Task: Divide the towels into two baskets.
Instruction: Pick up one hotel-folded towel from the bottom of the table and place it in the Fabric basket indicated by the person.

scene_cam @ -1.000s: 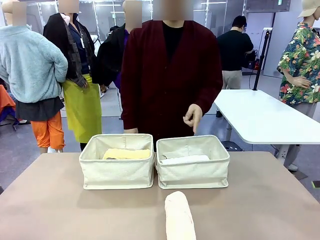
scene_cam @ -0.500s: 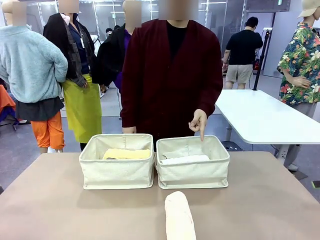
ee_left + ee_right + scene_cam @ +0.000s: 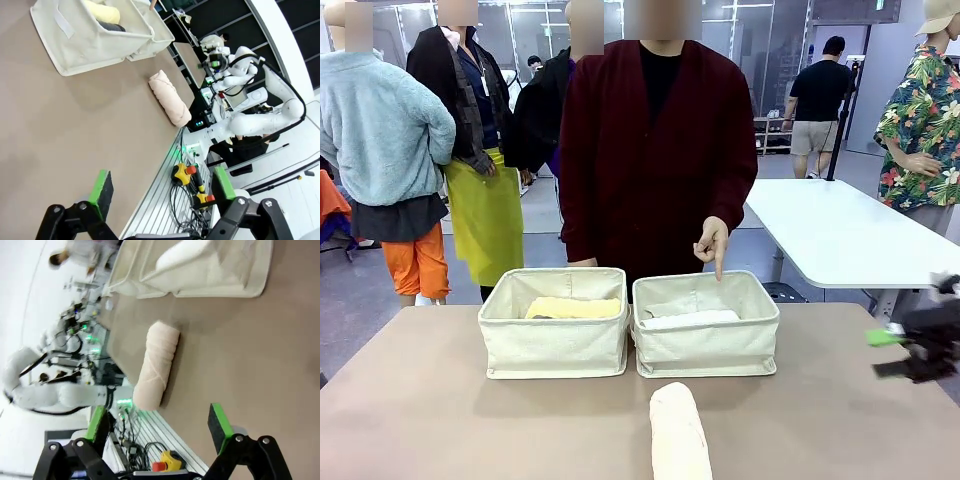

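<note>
Table [image 3: 440,420]: flat tan top, matte. Wide bare stretches to the left and right of the baskets and along the near left; the near edge drops to a ribbed metal rail with cables and red-buttoned boxes, seen in the left wrist view.

Two baskets sit side by side at the far middle, walls touching or nearly so. Both are cream canvas, soft-sided, rectangular, with folded rims. Left basket [image 3: 555,345] holds a pale yellow towel [image 3: 573,307], with a dark grey towel [image 3: 116,27] tucked under it, seen in the left wrist view. Right basket [image 3: 707,342] holds a white towel [image 3: 688,319] lying low inside.

Pinkish cream towel [image 3: 678,432]: rolled terry log, lying on the bare table just in front of the right basket, apart from it, running toward the near edge. Nothing stands between it and either gripper.

Person in a dark red cardigan stands behind the baskets; one hand [image 3: 712,240] hangs over the right basket's far rim, forefinger pointing down into it.

Right gripper [image 3: 910,350]: blurred at the table's right edge, well above the top, well apart from the baskets; green pads spread wide, nothing between them. Left gripper [image 3: 162,192]: fingers spread, holding nothing, hovering over bare table near the rail, well apart from the cream roll.
</note>
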